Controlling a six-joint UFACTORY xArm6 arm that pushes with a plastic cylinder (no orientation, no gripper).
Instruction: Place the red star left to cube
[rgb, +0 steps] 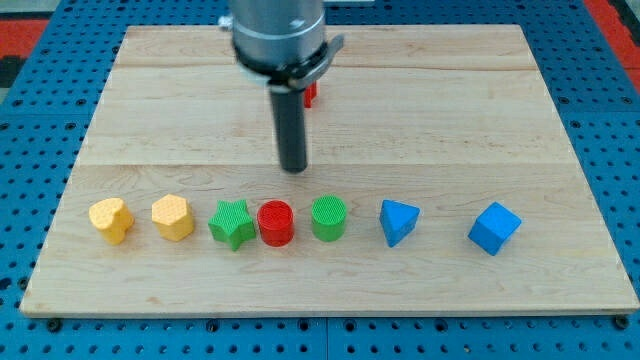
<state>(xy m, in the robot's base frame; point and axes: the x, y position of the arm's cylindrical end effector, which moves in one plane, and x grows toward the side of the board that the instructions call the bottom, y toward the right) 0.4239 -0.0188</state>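
- Going from the view's left along the front row of the counter (150, 100): yellow heart (111, 219), then a yellow block (172, 216) (hexagon-ish, hard to be sure), then the green star (232, 223) touching or nearly touching the red cylinder (276, 222), then the green cylinder (328, 218).
- Further toward the view's right, a blue block (398, 221) that looks triangular, and well apart from it the blue cube (495, 228), which I take to be the cube in the task.
- No fingers on this rig, so nothing to call apart or together; it's just a rod. My tip (293, 168) sits just above the row, between the red cylinder and green cylinder if you drop straight down the view.
- The red star (310, 95) is barely showing: only a sliver of red peeks out behind the rod and arm body, toward the view's top. I can't make out the star shape.
- So the key relation: the star lies above my tip in the view and a touch to the right, on the far side from the row.
- Arm hangs down from the top centre, rod upright.
- My guess: the tip has to get round behind the star, then shove it down and right into the gap left of the cube.
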